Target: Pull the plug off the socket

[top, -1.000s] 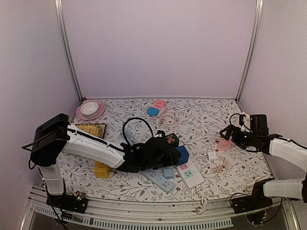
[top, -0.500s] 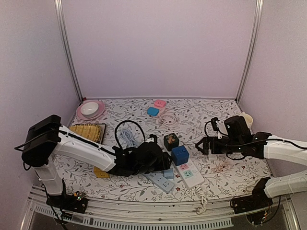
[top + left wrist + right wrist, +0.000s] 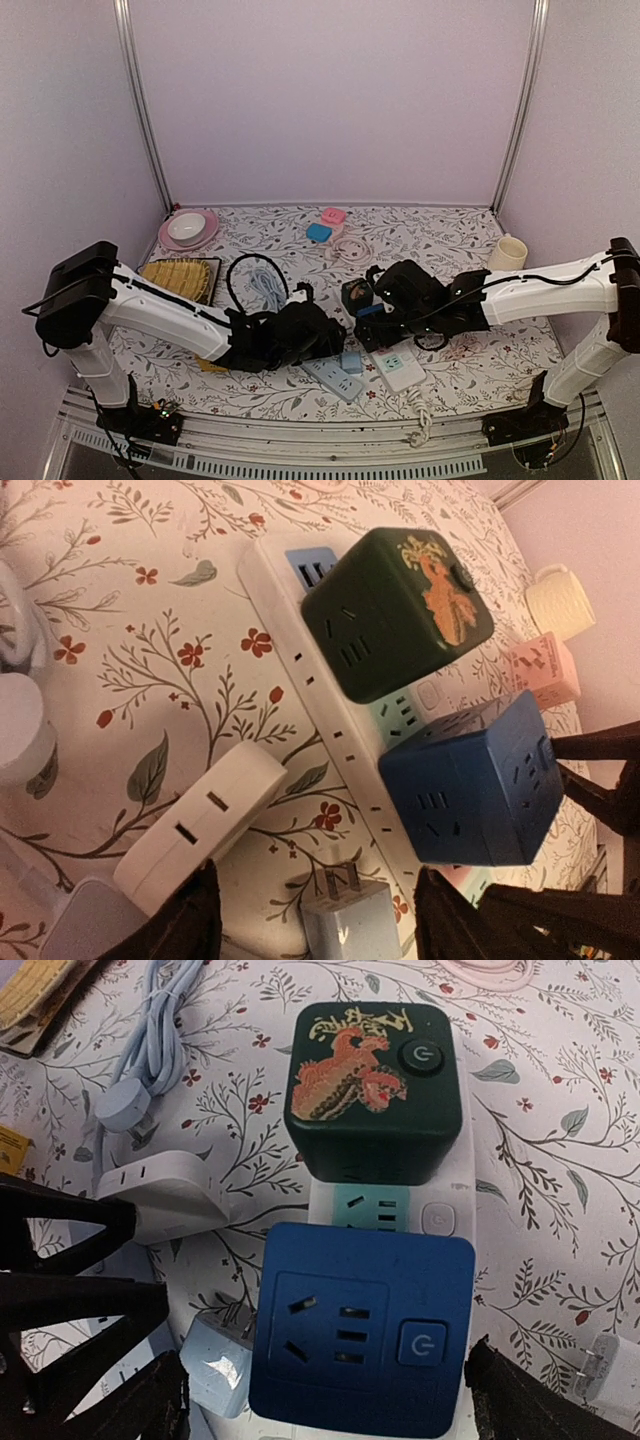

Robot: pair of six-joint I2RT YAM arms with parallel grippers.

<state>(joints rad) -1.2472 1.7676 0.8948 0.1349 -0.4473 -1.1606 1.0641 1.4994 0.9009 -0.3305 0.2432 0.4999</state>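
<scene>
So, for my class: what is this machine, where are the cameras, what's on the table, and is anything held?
These are two robot arms at a table. The wide picture comes from a fixed camera above and behind them: left arm on the left, right arm on the right. The other two come from a camera on each wrist, looking past its own jaws. On it a white power strip carries a dark green cube socket and a blue cube socket; a light-blue plug lies beside the blue one. A pink plate and a cream mug stand farther off. Nothing is held: both pairs of jaws are open, the right pair either side of the blue cube.
</scene>
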